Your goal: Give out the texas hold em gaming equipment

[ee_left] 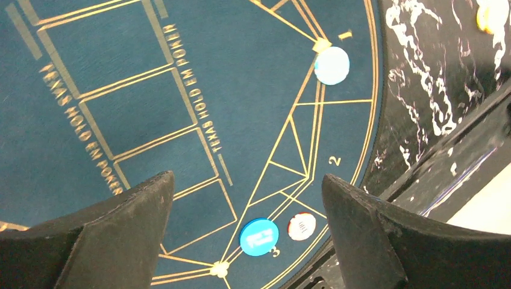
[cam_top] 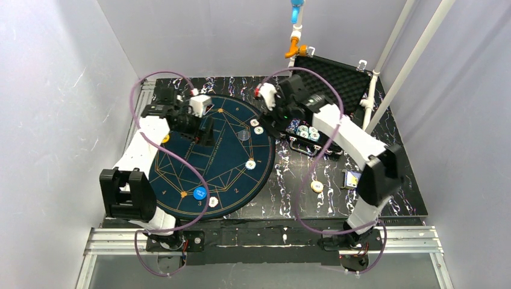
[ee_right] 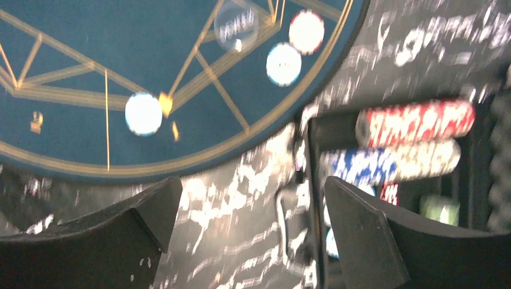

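Over the upper left of the round dark-blue mat (cam_top: 181,162), my left gripper (cam_top: 202,132) is open and empty. In its wrist view the left gripper (ee_left: 247,180) looks down on a blue button disc (ee_left: 259,236), a red-and-white chip (ee_left: 301,226) and a pale chip (ee_left: 332,65). My right gripper (cam_top: 271,125) is open at the mat's right edge, beside the case. Nothing sits between the fingers of the right gripper (ee_right: 253,186). Three chips (ee_right: 283,64) lie on the mat ahead of it. Chip rolls (ee_right: 416,123) lie in the case.
The black foam-lined case (cam_top: 337,75) stands open at the back right, with chips (cam_top: 307,132) in its front tray. A yellowish disc (cam_top: 317,186) and a card deck (cam_top: 351,178) lie on the marbled board. A yellow disc (cam_top: 165,138) sits at the mat's left.
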### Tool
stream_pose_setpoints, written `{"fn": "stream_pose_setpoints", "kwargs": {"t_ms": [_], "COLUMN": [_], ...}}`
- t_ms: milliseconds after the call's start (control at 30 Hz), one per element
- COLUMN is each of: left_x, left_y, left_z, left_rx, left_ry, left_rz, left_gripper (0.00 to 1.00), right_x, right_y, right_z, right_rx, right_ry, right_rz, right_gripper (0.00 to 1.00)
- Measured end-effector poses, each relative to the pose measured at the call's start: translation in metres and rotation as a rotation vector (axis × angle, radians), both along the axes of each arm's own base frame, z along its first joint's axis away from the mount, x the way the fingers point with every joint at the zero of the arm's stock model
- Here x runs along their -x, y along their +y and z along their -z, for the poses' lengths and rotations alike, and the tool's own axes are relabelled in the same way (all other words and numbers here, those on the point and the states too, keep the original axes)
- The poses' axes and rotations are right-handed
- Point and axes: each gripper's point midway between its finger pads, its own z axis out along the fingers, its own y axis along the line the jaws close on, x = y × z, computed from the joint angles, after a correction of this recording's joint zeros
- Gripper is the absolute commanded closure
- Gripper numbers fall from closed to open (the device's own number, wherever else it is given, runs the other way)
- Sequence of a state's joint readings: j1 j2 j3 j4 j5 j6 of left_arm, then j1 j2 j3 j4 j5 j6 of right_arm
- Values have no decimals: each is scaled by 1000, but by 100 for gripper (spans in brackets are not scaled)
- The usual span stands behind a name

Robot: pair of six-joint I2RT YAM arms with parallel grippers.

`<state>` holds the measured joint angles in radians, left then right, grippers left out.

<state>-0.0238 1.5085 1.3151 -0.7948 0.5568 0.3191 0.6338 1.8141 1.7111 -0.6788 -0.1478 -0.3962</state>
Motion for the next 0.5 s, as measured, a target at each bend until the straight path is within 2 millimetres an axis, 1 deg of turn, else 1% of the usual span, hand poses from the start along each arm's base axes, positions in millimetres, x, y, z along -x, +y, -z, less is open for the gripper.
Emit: {"fn": "stream_pose_setpoints", "kwargs": {"t_ms": [33,67,100,167,200,233,300,367,433,500], "left_x": [3,6,10,18,21,23,28,34,40,45], "left_y": [-10,-21,-31,-51,-60,-68,-83,-100,-113,-125], "left_z": [1,2,5,10,14,20,34,51,66,77], "left_rx": [-13,-29,-49,-63,-74,-86,-113,-146,-173,-194], "left_ry": [-6,-11,-14,-6,0,10,38,66,91,103], "left_rz": [43,85,128,199,228,255,306,361,402,436], "left_gripper": [10,11,12,14,15,17,20,24,25,25], "right_x": [12,20,27,37,41,44,54,69,82,88], "right_y": [-13,-25,-39,-70,-86,-102,-127,-140,-144,-145], "right_z": [-1,1,8,28,41,55,79,98,106,108], "right_rx": [-7,-6,-5,5,16,31,59,78,80,59], "right_ry": [2,12,30,87,123,156,207,248,268,267], "right_rz": [4,14,27,70,99,127,165,170,156,147], "right_gripper": [2,2,2,2,2,2,2,2,2,2]}}
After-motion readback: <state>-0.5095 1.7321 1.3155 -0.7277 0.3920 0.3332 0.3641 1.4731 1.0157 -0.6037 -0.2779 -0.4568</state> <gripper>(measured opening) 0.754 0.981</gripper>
